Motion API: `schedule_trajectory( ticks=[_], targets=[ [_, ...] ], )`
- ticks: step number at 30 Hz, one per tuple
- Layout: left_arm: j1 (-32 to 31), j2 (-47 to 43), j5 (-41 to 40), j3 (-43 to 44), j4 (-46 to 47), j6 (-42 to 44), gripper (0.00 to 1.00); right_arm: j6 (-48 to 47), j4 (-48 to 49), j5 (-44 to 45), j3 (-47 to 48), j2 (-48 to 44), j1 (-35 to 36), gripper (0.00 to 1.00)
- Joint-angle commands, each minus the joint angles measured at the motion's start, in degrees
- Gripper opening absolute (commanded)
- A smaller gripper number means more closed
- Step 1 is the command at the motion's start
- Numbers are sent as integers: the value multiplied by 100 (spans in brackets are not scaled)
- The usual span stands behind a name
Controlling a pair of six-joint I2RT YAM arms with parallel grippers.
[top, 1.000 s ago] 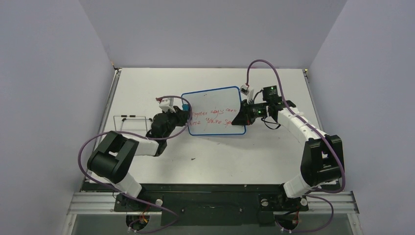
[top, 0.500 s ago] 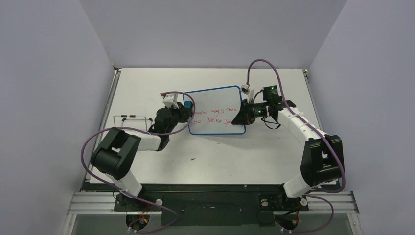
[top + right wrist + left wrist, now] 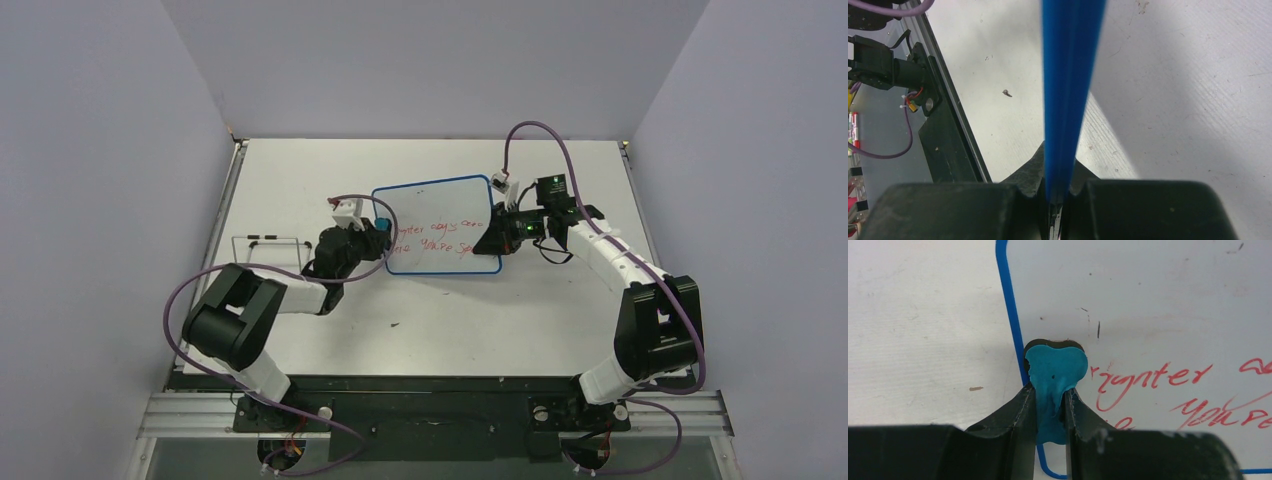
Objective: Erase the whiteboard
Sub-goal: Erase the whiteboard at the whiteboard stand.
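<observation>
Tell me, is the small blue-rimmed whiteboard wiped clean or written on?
Written on: red handwriting crosses the whiteboard, beside the blue bone-shaped eraser the left gripper pinches.

The blue-rimmed whiteboard [image 3: 440, 205] is held up by the right gripper mid-way across the bench [image 3: 290, 170], showing two lines of red handwriting across its lower half.

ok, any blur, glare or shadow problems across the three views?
Left wrist: eraser and red writing sharp, no glare. Right wrist: whiteboard rim edge-on and blurred, soft shadow on the table beside it. Top external: even light, writing too small to read.
</observation>
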Motion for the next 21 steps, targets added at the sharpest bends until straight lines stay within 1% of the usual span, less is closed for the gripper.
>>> schedule_trajectory(
  ticks=[1, 4, 9, 13, 15, 18, 21],
  targets=[
    [171, -271, -95, 415, -19, -81, 0, -177, 300, -160, -19, -77, 48, 0],
    [197, -268, 32, 418, -24, -237, 0, -183, 298, -156, -21, -104, 43, 0],
    [20, -224, 75, 209, 46, -122, 0, -202, 304, -220, -35, -112, 55, 0],
    [-21, -60, 701, -28, 488, -16, 0, -235, 301, -319, -39, -137, 93, 0],
    [-65, -34, 817, -22, 644, 97, 0, -252, 299, -336, -33, -141, 103, 0],
    [6, -82, 539, 105, 436, 95, 0, -258, 291, -341, -41, -142, 114, 0],
    [159, -185, -81, 302, -21, -45, 0, -271, 294, -336, -43, -174, 109, 0]
  ],
)
